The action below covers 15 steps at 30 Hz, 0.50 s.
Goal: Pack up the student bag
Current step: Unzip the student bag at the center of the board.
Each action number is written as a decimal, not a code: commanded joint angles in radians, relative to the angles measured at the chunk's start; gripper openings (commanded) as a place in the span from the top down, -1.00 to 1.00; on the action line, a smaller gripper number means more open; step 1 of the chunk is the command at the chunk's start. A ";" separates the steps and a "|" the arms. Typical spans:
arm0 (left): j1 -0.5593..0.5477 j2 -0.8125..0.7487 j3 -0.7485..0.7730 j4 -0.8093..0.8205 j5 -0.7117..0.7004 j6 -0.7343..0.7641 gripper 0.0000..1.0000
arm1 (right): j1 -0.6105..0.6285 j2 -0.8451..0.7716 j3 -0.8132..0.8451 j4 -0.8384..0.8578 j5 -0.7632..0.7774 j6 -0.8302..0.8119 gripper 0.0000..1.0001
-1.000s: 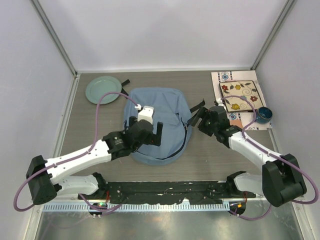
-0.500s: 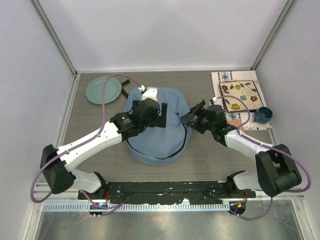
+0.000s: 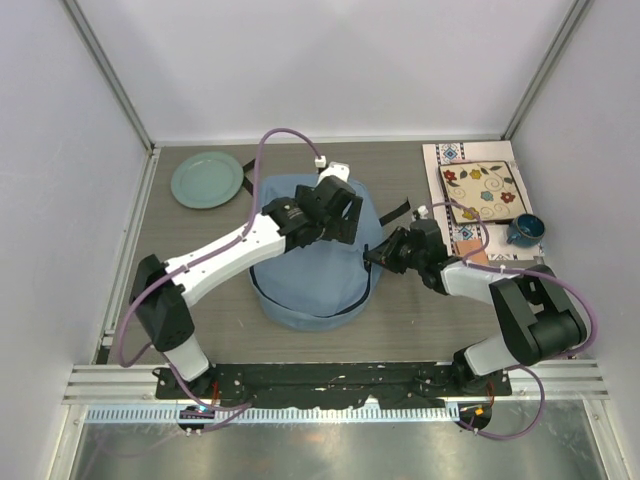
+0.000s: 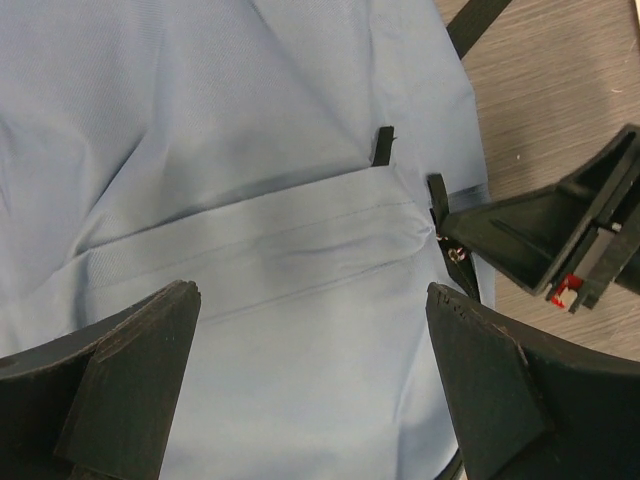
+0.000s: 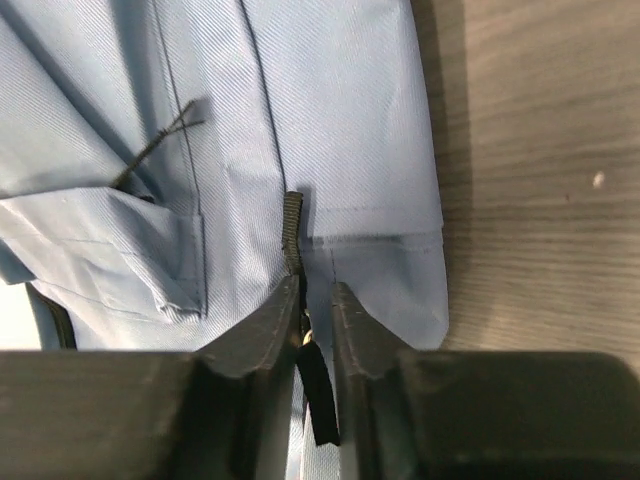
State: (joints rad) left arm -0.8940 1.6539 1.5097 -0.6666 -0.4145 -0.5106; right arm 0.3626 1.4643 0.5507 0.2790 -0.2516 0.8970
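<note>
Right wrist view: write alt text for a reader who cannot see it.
The right gripper has its jaws pinched on a small black tab at the edge of the student bag, whose light-blue fabric fills the left of the frame. Wood-grain table shows on the right.

Both arms share one build. The left arm (image 3: 215,262) and the right arm (image 3: 465,282) have smooth white shells on the long links and bulky, rounded black housings at the joints. A thin mauve cable (image 3: 283,133) runs loose along each arm. The one on the left arm ends in a small white plug (image 3: 319,161) near the wrist. The jaws are matte black plastic. On the left arm they are broad, angular wedges with faint layered ridges, and on the right arm the same. A small red part (image 4: 566,291) shows on the right arm's jaw mount.
</note>
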 commanded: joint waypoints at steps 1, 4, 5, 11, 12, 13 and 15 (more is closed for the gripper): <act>0.004 0.078 0.102 -0.067 0.022 0.052 -0.99 | 0.002 0.014 -0.092 0.098 -0.072 0.019 0.62; 0.006 0.147 0.170 -0.102 0.026 0.069 -0.98 | 0.004 0.022 -0.118 0.120 -0.055 0.020 0.76; 0.006 0.164 0.184 -0.106 0.022 0.073 -0.97 | 0.004 0.019 -0.121 0.117 -0.046 0.017 0.75; 0.013 0.241 0.222 -0.126 -0.040 0.092 -0.95 | 0.001 -0.013 -0.104 0.042 -0.005 -0.030 0.75; 0.015 0.244 0.225 -0.119 -0.032 0.095 -0.95 | 0.002 -0.019 -0.104 0.040 -0.002 -0.030 0.75; 0.015 0.245 0.228 -0.111 -0.026 0.099 -0.94 | 0.004 -0.027 -0.106 0.039 0.002 -0.032 0.75; 0.015 0.245 0.230 -0.078 0.011 0.115 -0.93 | 0.002 -0.032 -0.106 0.045 0.000 -0.035 0.75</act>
State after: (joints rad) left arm -0.8871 1.9076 1.6859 -0.7700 -0.4198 -0.4335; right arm 0.3626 1.4620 0.4461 0.3851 -0.2832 0.9096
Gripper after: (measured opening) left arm 0.970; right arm 0.129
